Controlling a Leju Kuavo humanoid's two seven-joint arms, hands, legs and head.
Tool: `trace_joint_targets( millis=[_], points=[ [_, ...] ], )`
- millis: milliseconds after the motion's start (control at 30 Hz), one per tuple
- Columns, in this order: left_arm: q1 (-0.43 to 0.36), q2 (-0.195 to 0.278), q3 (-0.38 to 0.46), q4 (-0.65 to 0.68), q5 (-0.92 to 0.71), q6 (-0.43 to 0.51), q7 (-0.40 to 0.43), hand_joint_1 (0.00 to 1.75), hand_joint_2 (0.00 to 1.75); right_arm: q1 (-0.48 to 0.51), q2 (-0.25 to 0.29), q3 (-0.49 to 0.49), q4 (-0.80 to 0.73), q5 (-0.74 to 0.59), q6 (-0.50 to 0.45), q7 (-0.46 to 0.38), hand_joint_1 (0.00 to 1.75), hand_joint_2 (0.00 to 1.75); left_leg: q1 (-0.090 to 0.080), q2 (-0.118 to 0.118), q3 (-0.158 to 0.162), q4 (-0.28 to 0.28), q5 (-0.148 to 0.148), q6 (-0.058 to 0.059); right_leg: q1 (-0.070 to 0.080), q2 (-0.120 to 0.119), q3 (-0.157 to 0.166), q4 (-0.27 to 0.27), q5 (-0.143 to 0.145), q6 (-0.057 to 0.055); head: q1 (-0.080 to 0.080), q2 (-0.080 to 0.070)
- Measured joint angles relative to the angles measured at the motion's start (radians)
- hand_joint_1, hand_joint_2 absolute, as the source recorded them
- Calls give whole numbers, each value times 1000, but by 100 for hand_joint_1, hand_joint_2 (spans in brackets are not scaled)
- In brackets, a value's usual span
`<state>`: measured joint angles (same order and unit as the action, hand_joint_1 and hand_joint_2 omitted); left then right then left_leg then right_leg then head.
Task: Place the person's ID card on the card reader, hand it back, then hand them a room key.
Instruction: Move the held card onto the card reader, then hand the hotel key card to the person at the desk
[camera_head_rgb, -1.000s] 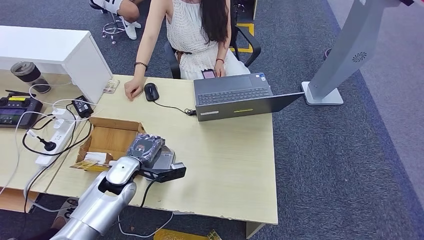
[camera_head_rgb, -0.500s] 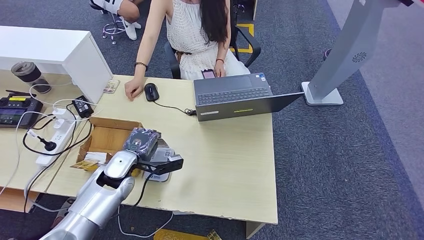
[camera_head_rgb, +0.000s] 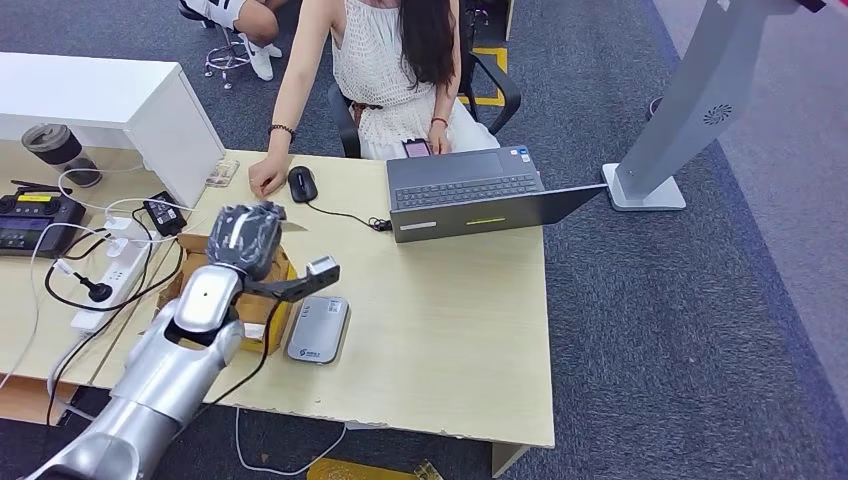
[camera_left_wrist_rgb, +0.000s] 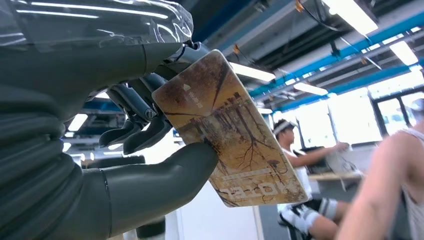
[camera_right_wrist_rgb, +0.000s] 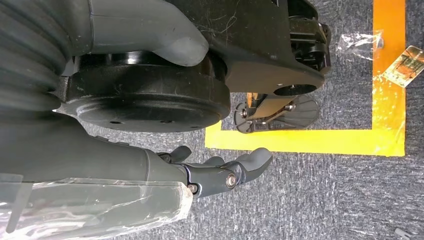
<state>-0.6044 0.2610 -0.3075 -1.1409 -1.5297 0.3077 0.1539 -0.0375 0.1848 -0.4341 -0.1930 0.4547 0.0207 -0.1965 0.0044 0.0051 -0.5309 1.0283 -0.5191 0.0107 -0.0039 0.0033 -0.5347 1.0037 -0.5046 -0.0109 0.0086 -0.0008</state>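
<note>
Lifted since a second ago: left hand (camera_head_rgb: 245, 238) up off the card reader (camera_head_rgb: 318, 328) and now raised over the cardboard box (camera_head_rgb: 216, 275), toward the seated person (camera_head_rgb: 385, 70); reader left lying bare on the desk (camera_head_rgb: 450, 330) beside the box. Seen from the head: card hidden behind the plastic-wrapped hand; print on it clear, lettering visible at the wrist. Pinched between thumb and dark fingers (camera_left_wrist_rgb: 140, 132): brown patterned card (camera_left_wrist_rgb: 230, 135); right hand (camera_right_wrist_rgb: 215, 175) hanging over the floor, fingers loosely extended, holding nothing.
</note>
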Motion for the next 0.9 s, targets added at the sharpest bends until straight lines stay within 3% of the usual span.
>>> trace_joint_targets(
  millis=[267,833,900],
  points=[
    [-75,21,53,79,-28,6,-1,175,175,-1,0,0,0,3,-6,0,0,175,0,0,0,0,0,0,0,0,0,0,0,0,0,0],
    [-117,12,68,172,-11,2,-8,175,175,-2,0,0,0,18,-17,4,0,175,0,0,0,0,0,0,0,0,0,0,0,0,0,0],
    [-118,9,68,176,-7,1,-9,87,175,-2,0,0,0,18,-17,4,0,175,0,0,0,0,0,0,0,0,0,0,0,0,0,0]
  ],
)
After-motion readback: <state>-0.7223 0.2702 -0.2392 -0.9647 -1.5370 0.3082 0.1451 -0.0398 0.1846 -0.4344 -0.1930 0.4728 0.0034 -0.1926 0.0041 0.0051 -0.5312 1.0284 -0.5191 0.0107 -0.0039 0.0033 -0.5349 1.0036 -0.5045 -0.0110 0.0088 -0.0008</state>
